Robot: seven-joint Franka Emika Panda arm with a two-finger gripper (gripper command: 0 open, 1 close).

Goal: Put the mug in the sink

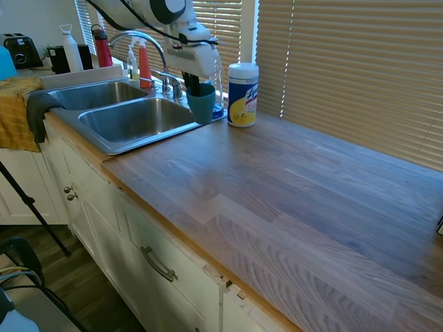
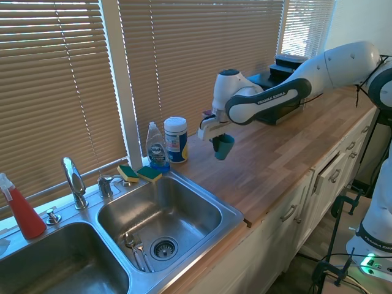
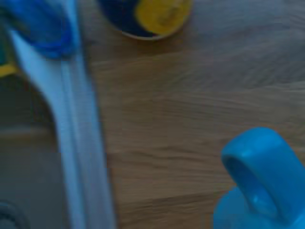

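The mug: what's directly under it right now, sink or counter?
The mug hangs in the jaws above bare wooden counter, just short of the sink rim; the wrist view shows wood beneath. Nothing lies there. The mug's inside is not visible.

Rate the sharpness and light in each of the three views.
First exterior view: sharp, daylight through the blinds, glare on the sink rim. Second exterior view: sharp and evenly lit; the mug reads clearly. Wrist view: soft throughout, with the mug's handle and the wipes canister blurred.
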